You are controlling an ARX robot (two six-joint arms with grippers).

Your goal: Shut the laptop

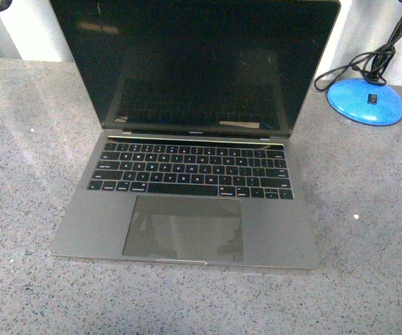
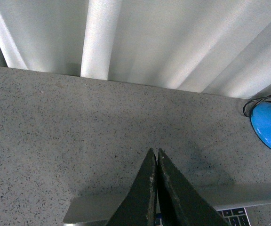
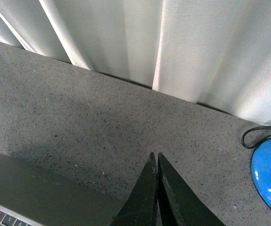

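The laptop (image 1: 187, 230) lies open on the speckled grey table (image 1: 26, 174) in the front view. Its dark screen (image 1: 194, 63) stands upright at the back and its black keys face up. Only a bit of each arm shows in the front view. In the left wrist view my left gripper (image 2: 155, 150) is shut with nothing between its dark fingers. A grey metal strip of the laptop (image 2: 248, 195) and a few keys lie beneath it. My right gripper (image 3: 155, 154) is shut and empty too, with a grey corner of the laptop (image 3: 32, 188) beside it.
A blue round base (image 1: 366, 101) with a black cable (image 1: 368, 63) sits on the table right of the laptop. It also shows as the blue base (image 2: 269, 127) in the left wrist view and the blue base (image 3: 269, 179) in the right. White curtain folds (image 3: 126, 37) hang behind the table's far edge.
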